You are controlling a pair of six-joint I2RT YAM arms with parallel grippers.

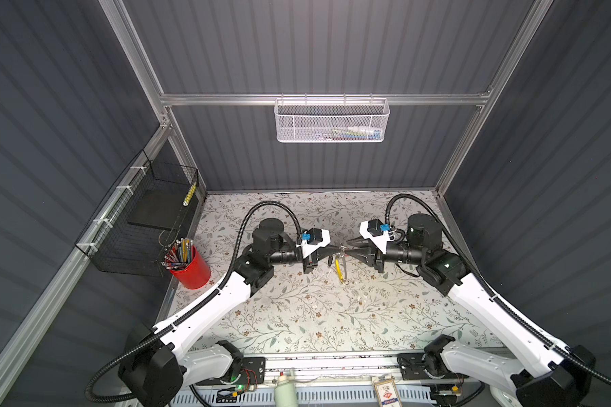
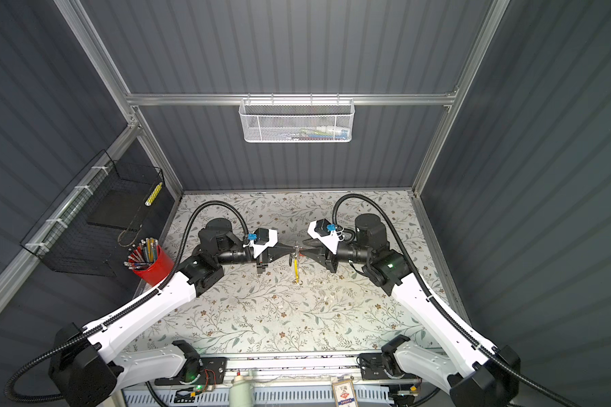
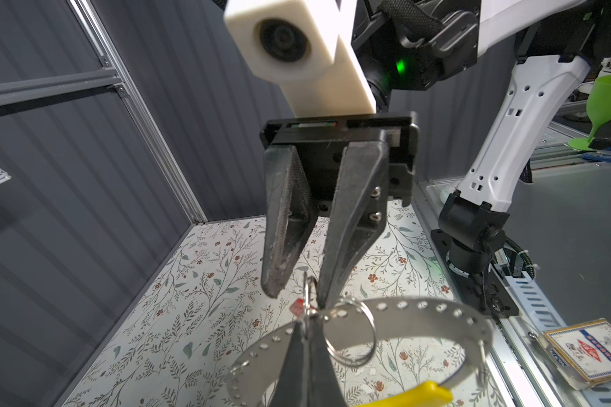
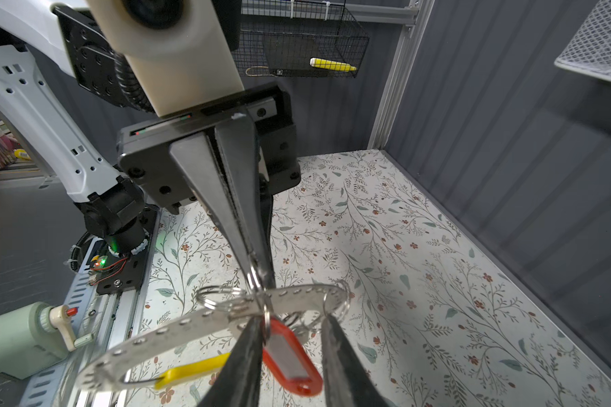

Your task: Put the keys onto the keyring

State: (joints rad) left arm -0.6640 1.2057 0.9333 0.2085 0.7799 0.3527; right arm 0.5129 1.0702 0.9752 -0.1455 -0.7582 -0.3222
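Note:
The keyring (image 3: 420, 312), a grey studded metal band with a yellow segment (image 3: 420, 393), hangs in the air over mid-table in both top views (image 1: 340, 269) (image 2: 297, 270). My left gripper (image 3: 309, 319) (image 1: 336, 248) is shut on its upper band. Split rings (image 3: 350, 334) are threaded on the band. A red tag (image 4: 291, 356) of the keys hangs from a small ring right by that grip. My right gripper (image 4: 292, 322) (image 1: 348, 246) faces the left one tip to tip. It stands open, with the red tag between its fingers (image 4: 242, 356). I cannot make out the key blades.
A red cup of pencils (image 1: 191, 269) stands at the left edge of the floral table (image 1: 314, 317), beside a black wire basket (image 1: 145, 225). A white mesh basket (image 1: 332, 121) hangs on the back wall. A card box (image 1: 385, 391) and a pale bottle (image 1: 285, 391) lie at the front rail.

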